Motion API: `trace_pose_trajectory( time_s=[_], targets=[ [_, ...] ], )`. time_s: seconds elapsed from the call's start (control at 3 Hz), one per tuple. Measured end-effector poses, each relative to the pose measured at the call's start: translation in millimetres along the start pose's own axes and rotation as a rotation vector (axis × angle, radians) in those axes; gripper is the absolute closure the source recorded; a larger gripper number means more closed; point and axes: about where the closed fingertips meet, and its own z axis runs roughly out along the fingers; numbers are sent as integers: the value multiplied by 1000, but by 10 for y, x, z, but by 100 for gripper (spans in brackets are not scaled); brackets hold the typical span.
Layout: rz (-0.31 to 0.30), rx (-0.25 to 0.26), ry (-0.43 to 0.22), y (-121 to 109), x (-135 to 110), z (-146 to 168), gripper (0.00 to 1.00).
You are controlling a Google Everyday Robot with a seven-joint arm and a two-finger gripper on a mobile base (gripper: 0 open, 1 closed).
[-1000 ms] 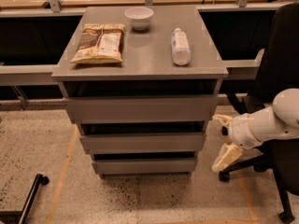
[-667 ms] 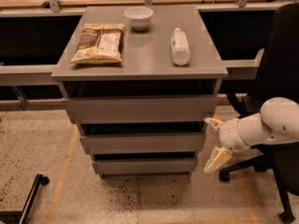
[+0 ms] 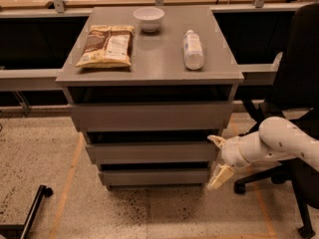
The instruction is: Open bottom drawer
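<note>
- While the bottom drawer [image 3: 154, 177] sits shut at the foot of the grey cabinet [image 3: 149, 69], lowest of three handleless fronts and showing none of its interior, the task stands as not yet begun
- The gripper [image 3: 218, 158] hangs at the right-hand end of the drawer stack, carried on the white arm [image 3: 279, 143] that reaches in from the right; its two fingers are spread apart one above the other and hold nothing
- The upper finger lies level with the right end of the middle drawer [image 3: 152, 152]; the lower finger lies beside the right end of the bottom front. Whether either touches the panel cannot be told
- Risk: with the fingers straddling two fronts, a pull could take the middle drawer, or both, in place of the lowest
- Risk: the front is flat and has no handle, so any purchase must be on an edge; a shallow hook would likely slip off
- Risk: a pull from the right corner alone may skew the drawer in its runners and jam it
- Risk: if the drawer binds, the whole cabinet may be dragged, unsettling the bottle [image 3: 193, 49] lying on its side, the bowl [image 3: 148, 19] and the snack bag [image 3: 107, 45] on top
- Risk: the office chair [image 3: 299, 83] stands close behind the arm and could obstruct the withdrawal
</note>
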Motion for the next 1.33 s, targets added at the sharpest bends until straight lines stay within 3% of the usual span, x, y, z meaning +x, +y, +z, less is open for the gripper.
trace_pose_trajectory(
  time_s=[0.33, 1.0, 1.33],
  targets=[
    [34, -20, 1, 21, 180, 294, 0],
    [59, -39, 27, 84, 277, 354, 0],
    [62, -51, 29, 124, 377, 568, 0]
  ],
)
